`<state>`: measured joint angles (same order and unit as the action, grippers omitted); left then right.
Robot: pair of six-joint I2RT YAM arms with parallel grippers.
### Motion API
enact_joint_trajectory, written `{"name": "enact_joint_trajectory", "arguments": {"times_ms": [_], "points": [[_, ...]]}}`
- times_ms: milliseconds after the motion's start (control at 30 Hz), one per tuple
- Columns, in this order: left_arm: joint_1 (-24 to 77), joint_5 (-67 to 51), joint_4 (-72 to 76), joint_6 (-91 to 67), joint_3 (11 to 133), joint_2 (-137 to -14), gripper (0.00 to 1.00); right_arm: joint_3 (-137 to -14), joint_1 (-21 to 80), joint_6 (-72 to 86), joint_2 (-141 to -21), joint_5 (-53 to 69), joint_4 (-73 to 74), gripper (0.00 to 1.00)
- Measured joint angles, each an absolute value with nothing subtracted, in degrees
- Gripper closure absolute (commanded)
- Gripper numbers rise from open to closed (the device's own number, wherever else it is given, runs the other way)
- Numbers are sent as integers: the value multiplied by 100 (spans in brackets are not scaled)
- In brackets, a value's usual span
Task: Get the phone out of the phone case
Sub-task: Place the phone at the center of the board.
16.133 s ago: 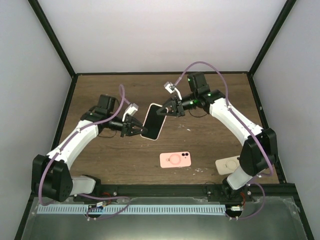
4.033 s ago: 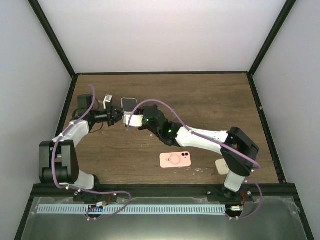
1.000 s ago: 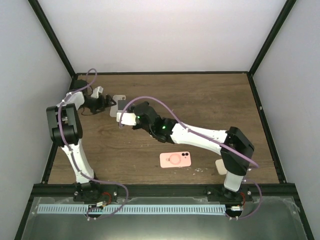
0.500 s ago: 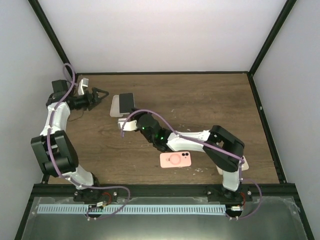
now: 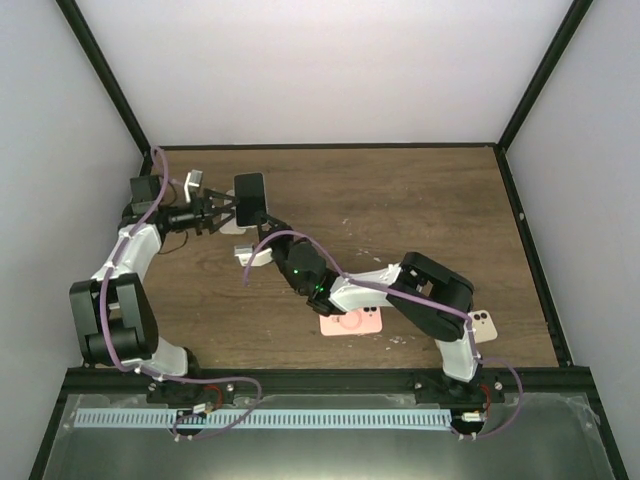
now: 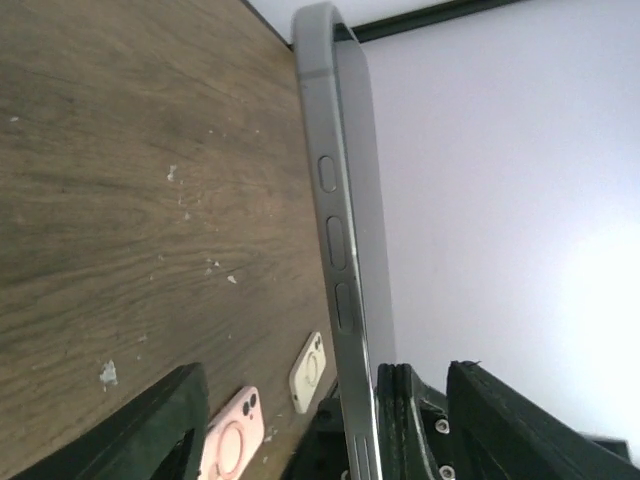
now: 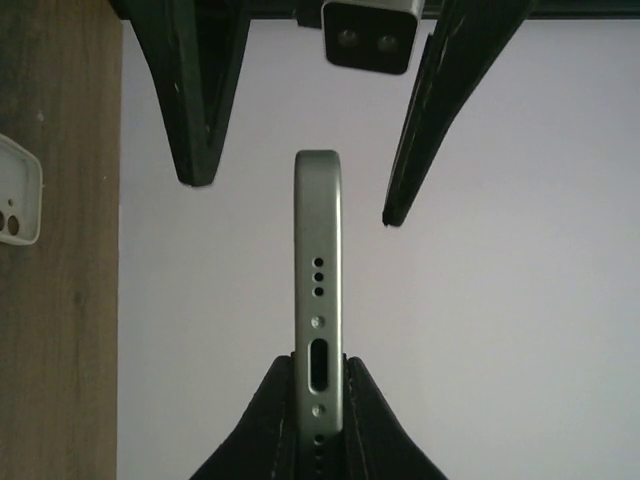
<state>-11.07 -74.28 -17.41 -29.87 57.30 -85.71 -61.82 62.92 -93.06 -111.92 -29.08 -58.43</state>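
Phone (image 5: 250, 198) bare and aloft at upper left of top view, pinched at port end by closed right claw (image 7: 318, 378). Left claw (image 5: 222, 211) part open astride long button edge, no contact. Advised: close squarely on flat faces before right lets go.

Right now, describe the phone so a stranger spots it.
At the table's far left, the right gripper holds the phone up off the wood. It is dark and bare, unlike the pink case and beige case lying flat.
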Motion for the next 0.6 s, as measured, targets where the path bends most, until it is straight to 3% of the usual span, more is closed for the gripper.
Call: {"name": "enact_joint_trajectory", "arguments": {"times_ms": [300, 400, 533, 600], "points": [[-996, -7592, -939, -3612, 5527, -8521, 68, -6182, 6434, -9312, -11192, -2971, -5955, 99], [-980, -7629, -788, -3776, 5472, -8521, 78, -6182, 6440, -9303, -11192, -2971, -5957, 95], [-969, -7690, -639, -3885, 5457, -8521, 93, -6182, 6445, -9271, -11192, -2969, -5942, 82], [-969, -7758, -611, -3951, 5457, -8521, 98, -6182, 6449, -9258, -11192, -2969, -5909, 68]]}}
